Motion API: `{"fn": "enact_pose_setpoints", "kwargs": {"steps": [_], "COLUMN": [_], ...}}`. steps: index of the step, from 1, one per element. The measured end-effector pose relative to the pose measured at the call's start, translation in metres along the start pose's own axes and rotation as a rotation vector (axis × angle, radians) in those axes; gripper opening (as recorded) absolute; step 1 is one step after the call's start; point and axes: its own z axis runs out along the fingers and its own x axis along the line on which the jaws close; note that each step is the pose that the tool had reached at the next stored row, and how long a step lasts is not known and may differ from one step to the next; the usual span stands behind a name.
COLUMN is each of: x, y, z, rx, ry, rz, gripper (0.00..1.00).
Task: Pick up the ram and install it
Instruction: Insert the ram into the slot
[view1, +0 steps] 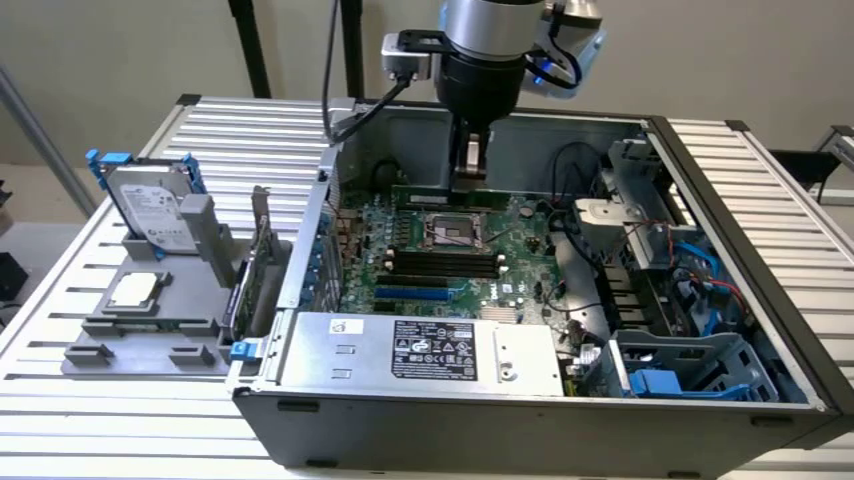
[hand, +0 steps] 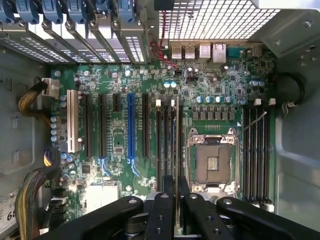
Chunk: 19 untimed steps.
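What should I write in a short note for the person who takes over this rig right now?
Gripper: fingers shut on the ram, inside the open computer case.
Ram: held on its edge, lined up along a black memory slot beside the empty processor socket.
Done: ram picked up and brought over the motherboard.
Left: I cannot tell if it sits in a slot; it is not released.

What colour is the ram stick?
Green; the ram stick shows best in the exterior view.
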Motion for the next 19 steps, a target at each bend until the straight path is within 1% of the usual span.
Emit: {"fn": "enact_pose_setpoints", "kwargs": {"steps": [6, 8, 15, 19], "x": [0.0, 0.0, 0.003, 0.007], "y": [-0.0005, -0.0008, -0.0026, -0.0035], "z": [0.0106, 0.0141, 0.0268, 0.0338], "rx": [0.0005, 0.0005, 0.0005, 0.0005], "ry": [0.009, 0.0111, 0.0117, 0.0119], "rz": [0.003, 0.003, 0.003, 0.003], "gripper": [0.14, 0.14, 0.14, 0.14]}}
